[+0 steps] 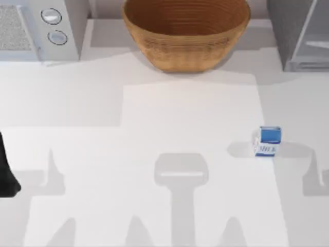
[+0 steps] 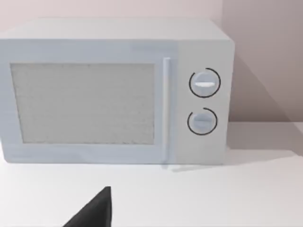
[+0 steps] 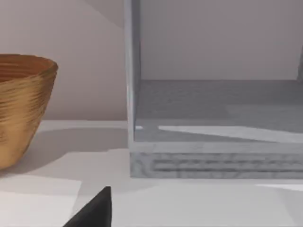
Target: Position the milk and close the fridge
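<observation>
Blue-topped milk (image 1: 267, 141) stands upright on the tabletop (image 1: 154, 128) (right side), near the fridge (image 1: 298, 33), which stands open; left pincer (image 1: 7, 175) state: cannot tell.

Blue-topped white milk (image 1: 267, 141), tan basket (image 1: 186, 36)

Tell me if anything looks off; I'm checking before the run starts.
Nothing spilled or damaged. The milk stands upright on the table, right side, and the fridge at the far right is open, its compartment bare.
</observation>
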Controlling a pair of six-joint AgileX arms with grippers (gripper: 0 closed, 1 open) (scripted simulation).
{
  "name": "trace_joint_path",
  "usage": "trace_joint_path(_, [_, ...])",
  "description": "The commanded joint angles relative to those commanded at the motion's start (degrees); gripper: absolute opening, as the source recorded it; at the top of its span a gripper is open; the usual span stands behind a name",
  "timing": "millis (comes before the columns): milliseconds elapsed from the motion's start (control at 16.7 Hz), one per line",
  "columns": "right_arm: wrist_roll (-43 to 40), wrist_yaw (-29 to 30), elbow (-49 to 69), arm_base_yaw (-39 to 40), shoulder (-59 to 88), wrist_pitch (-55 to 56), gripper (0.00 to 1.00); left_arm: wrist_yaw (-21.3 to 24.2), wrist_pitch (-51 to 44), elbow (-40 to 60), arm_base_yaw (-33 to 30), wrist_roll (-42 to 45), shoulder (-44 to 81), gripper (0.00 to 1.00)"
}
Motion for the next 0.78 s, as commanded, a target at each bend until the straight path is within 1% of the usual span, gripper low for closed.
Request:
trace_joint_path(120, [0.01, 0.09, 0.01, -0.02, 0.06, 0.06, 1.00, 0.00, 0.00, 0.00, 0.00, 0.00, 0.00, 1.00])
trace_joint_path(240, [0.09, 1.84, 0.06, 0.51, 1.39, 1.38, 1.00, 0.00, 0.00, 0.00, 0.00, 0.00, 0.00, 1.00])
trace_joint_path(420, [0.25, 8.61, 0.20, 5.37, 7.23, 7.18, 1.00, 0.00, 0.00, 0.00, 0.00, 0.00, 0.00, 1.00])
trace_joint_path(600, [0.41, 19.22, 0.45, 15.28, 15.75, 15.15, 1.00, 0.00, 0.00, 0.00, 0.00, 0.00, 0.00, 1.00])
trace_joint_path(780, [0.54, 28.57, 0.76, 29.64, 24.20, 22.91, 1.00, 0.00, 0.00, 0.00, 0.00, 0.00, 0.00, 1.00])
